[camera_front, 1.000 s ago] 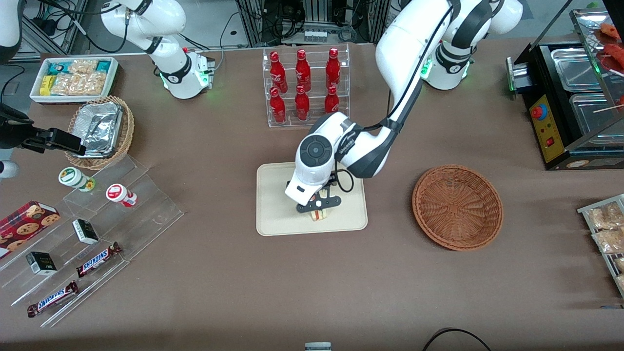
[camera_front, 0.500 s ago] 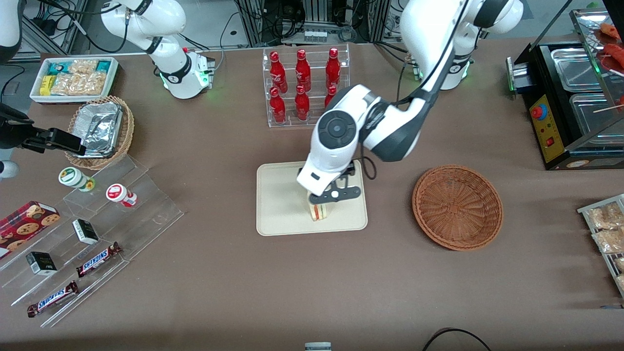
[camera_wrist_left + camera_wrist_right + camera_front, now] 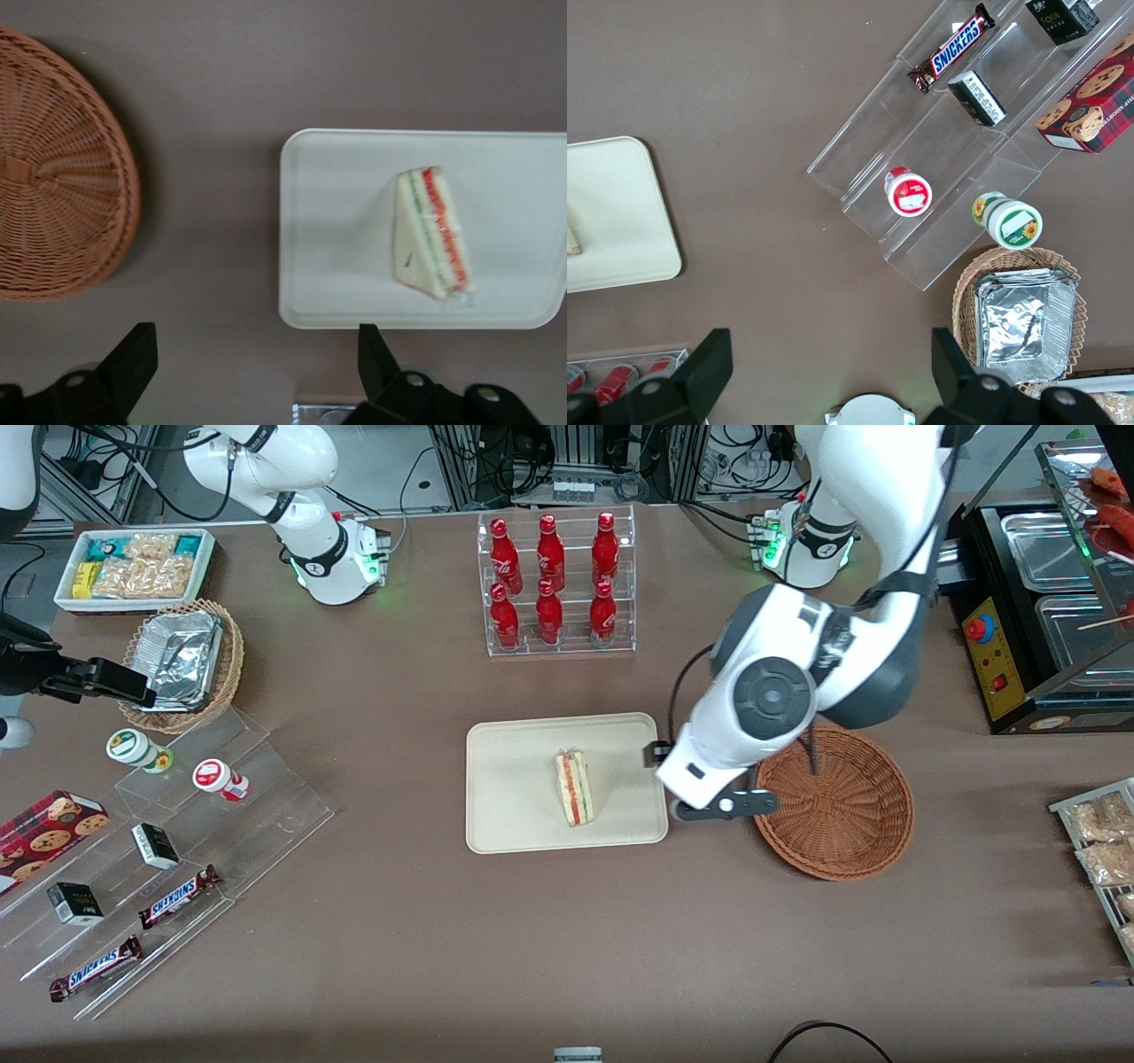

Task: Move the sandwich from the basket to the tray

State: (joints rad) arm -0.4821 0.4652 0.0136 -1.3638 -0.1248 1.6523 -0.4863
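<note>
A: Where the pale triangular sandwich with red-orange filling layers [image 3: 574,787] was recorded, it was seen lying on the flat cream-beige rectangular tray with rounded corners [image 3: 509,815], cut edge turned upward, well inside the raised rim. How was the gripper disposed?

B: The left arm's gripper [image 3: 722,807] was held above the bare table, between the tray and the round reddish-brown woven wicker basket [image 3: 833,802]. Its dark fingers [image 3: 133,363] were spread apart, and nothing was held between them. The basket was shown with nothing in it.

A: What was required of the step in hand?

B: The placing was judged complete. A clean withdrawal was called for: the arm was to be lifted clear, so that neither tray nor basket rim was brushed.
</note>
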